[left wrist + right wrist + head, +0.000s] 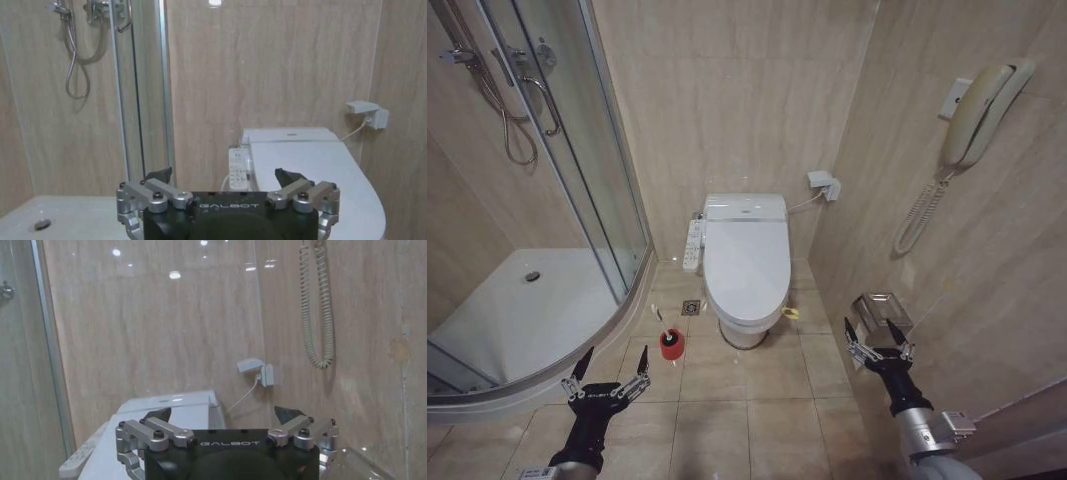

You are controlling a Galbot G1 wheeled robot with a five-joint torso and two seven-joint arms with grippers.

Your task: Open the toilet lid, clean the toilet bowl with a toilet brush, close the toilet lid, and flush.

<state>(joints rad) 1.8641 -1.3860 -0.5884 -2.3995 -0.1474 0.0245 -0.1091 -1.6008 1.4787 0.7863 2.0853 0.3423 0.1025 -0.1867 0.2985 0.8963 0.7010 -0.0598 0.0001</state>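
The toilet lid point(747, 255) lies flat and closed over the toilet bowl point(745, 330), so the bowl's inside is hidden. A yellow-green strap point(791, 313) hangs at the lid's right edge. The toilet brush point(659, 314) stands in its red holder point(671, 344) on the floor left of the toilet. My left gripper point(616, 356) hovers open over the floor tiles, short of the holder and to its left. My right gripper point(870, 328) hangs open near the right wall, apart from the toilet. The left wrist view shows the left gripper point(223, 175) open before the lid point(313, 170). The right gripper point(223, 415) is open too.
A narrow white button panel point(693, 243) sits at the toilet's left side. The curved shower tray point(527, 310) and glass door point(617, 200) fill the left. A wall phone point(977, 115) and a metal paper holder point(882, 310) are on the right wall. A floor drain point(691, 307) lies near the brush.
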